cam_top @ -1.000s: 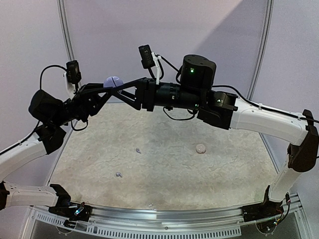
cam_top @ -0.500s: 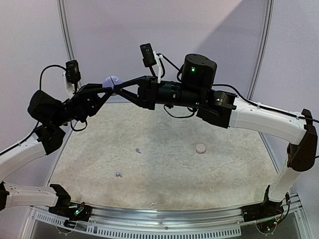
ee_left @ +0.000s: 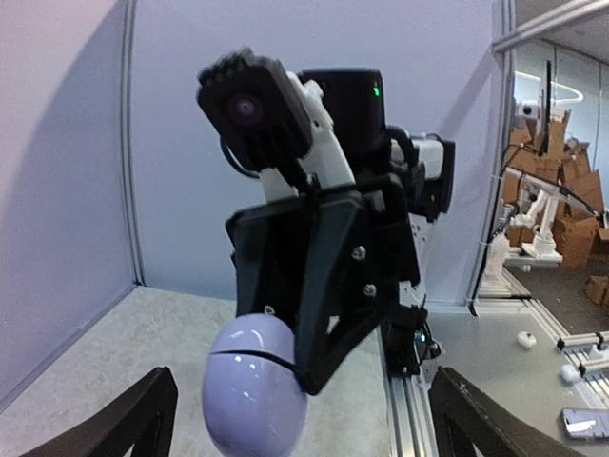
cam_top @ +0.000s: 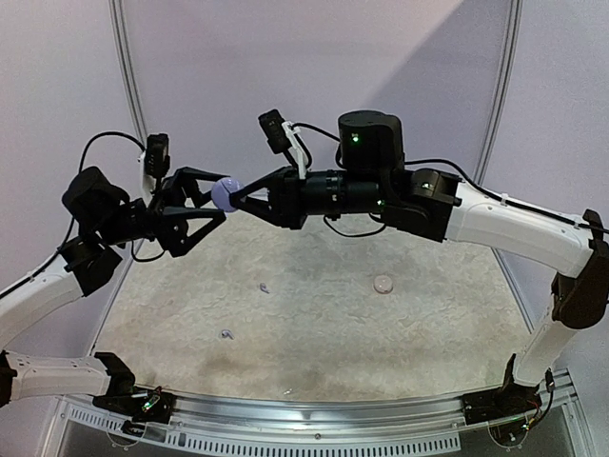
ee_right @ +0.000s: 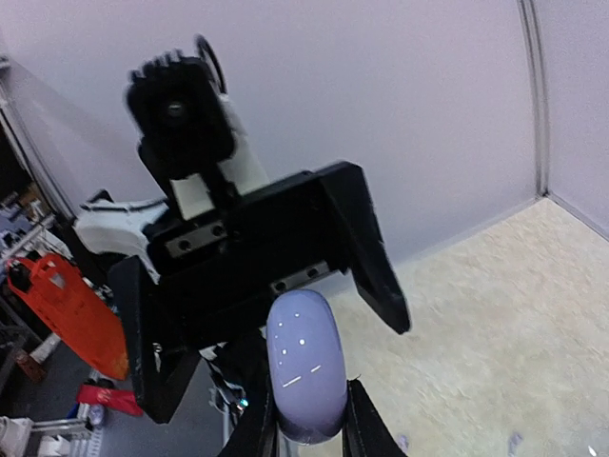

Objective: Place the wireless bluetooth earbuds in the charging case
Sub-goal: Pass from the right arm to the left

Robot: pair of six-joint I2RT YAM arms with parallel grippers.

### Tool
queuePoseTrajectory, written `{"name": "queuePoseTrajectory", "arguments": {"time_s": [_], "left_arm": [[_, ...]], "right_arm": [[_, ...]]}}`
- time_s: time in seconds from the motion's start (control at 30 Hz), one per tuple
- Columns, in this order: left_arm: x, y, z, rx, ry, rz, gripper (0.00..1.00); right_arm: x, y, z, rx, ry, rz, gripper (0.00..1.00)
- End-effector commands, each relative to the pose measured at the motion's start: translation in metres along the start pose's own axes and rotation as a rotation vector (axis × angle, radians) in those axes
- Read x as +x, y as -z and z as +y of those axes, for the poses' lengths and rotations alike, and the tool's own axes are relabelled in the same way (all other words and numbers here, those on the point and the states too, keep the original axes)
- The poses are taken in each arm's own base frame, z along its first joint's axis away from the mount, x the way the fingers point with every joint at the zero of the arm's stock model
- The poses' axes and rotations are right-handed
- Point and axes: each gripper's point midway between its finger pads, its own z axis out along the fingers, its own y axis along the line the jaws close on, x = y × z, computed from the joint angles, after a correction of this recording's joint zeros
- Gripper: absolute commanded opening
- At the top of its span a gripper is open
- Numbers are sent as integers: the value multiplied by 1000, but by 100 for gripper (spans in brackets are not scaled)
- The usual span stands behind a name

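While right fingers pinch charging case, left fingers spread wide.

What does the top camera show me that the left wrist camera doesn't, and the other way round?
Top only: an earbud and a second earbud lying on the table, plus a small round pale piece. Left wrist only: the seam line across the case, which looks closed. Both: the case pinched in the right claw, with the left claw spread wide on either side of it.
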Motion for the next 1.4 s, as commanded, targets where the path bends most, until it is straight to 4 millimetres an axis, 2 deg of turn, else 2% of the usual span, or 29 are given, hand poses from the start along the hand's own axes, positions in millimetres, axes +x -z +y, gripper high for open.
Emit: {"name": "queuePoseTrajectory", "arguments": {"time_s": [0.0, 0.1, 0.27, 0.47, 0.63, 0.83, 0.9, 1.07, 1.37], "left_arm": [[57, 11, -16, 122, -122, 278, 90], [67, 14, -18, 147, -175, 344, 78], [65, 11, -23, 201, -188, 334, 57], [60, 5, -34, 254, -131, 306, 49], [59, 4, -44, 291, -80, 311, 47], [61, 4, -48, 307, -72, 316, 28], [63, 4, -48, 307, -70, 320, 28], [67, 6, -47, 298, -62, 334, 39], [71, 6, -45, 287, -64, 348, 35]], "right_arm": [[16, 34, -8, 151, 108, 178, 0], [30, 39, 2, 175, 205, 301, 0], [46, 30, 18, 136, 342, 401, 0], [51, 22, 18, 161, 389, 426, 0], [55, 16, 19, 177, 424, 443, 0], [54, 11, 18, 185, 434, 437, 0], [54, 12, 18, 187, 435, 440, 0], [44, 17, 22, 195, 438, 412, 0], [36, 18, 27, 183, 431, 381, 0]]}}
